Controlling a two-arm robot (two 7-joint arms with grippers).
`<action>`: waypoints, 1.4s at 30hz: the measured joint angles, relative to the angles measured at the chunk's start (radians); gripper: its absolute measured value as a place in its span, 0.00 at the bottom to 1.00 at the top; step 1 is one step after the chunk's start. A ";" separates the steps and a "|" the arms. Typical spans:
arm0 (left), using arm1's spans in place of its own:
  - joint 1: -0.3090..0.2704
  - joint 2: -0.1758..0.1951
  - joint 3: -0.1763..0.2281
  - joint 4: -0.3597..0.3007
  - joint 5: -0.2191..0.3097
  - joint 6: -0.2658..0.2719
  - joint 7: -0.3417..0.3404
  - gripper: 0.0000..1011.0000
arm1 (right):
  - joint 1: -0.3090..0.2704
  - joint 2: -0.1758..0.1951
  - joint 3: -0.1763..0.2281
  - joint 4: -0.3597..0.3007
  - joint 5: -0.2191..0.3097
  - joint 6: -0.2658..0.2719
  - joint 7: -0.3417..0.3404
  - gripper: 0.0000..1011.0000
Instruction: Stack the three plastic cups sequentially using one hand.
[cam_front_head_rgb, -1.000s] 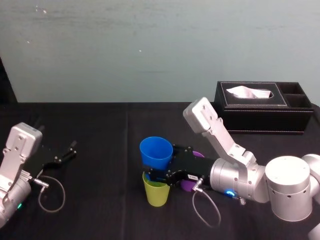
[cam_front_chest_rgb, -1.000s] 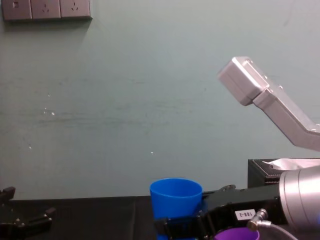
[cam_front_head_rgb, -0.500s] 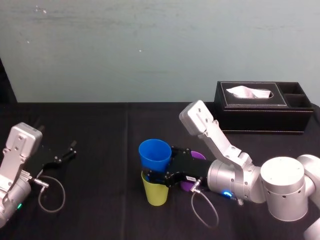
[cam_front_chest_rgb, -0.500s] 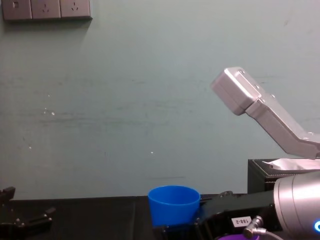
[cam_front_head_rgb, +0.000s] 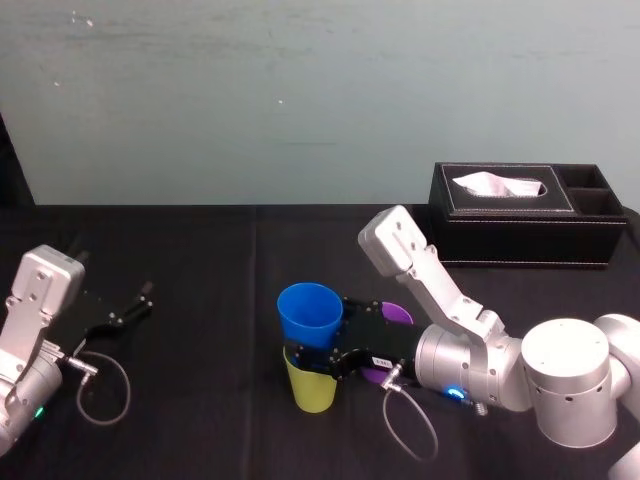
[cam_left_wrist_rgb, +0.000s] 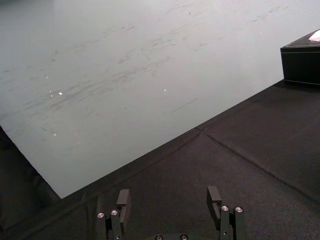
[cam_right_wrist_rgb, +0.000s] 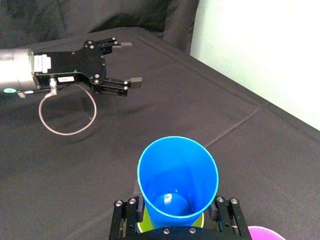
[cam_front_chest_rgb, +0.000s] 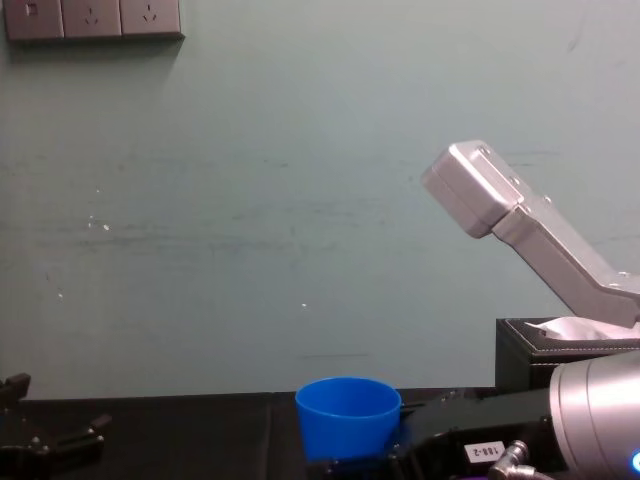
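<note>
— Black right gripper (cam_front_head_rgb: 312, 352), what's it doing?
— Clamping the blue cup (cam_front_head_rgb: 310, 312) low on its wall, one finger on each side. In the right wrist view the fingers (cam_right_wrist_rgb: 123, 220) are pressing in near the cup's base.
— Where's that cup sitting?
— It's hanging right over the yellow-green cup (cam_front_head_rgb: 312, 390), with its bottom dipping into that cup's mouth. Can't tell whether it's fully seated. Blue is leaning slightly to the robot's left, mouth facing up.
— Yellow-green?
— Standing upright on the black table (cam_front_head_rgb: 200, 250), near the front middle.
— Purple?
— Purple cup (cam_front_head_rgb: 398, 313) is standing just right of the other two. The gripper's body is crossing in front of it in the head view, so only the rim and a bit of wall are showing.
— Anything farther out?
— Black tissue box (cam_front_head_rgb: 530, 225) is sitting at the table's far right, well apart from the cups. Left gripper (cam_front_head_rgb: 128, 308) is parked at the far left, low over the table, fingers spread wide and gripping nothing.
</note>
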 joint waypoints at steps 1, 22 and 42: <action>0.000 0.000 0.000 0.000 0.000 0.000 0.000 0.99 | -0.001 0.001 0.000 -0.001 0.000 0.000 0.001 0.70; 0.000 0.000 0.000 0.000 0.000 0.000 0.000 0.99 | -0.025 0.013 0.000 -0.020 -0.010 0.007 0.004 0.70; 0.000 0.000 0.000 0.000 0.000 0.000 0.000 0.99 | -0.028 0.013 -0.004 -0.022 -0.022 0.001 -0.003 0.79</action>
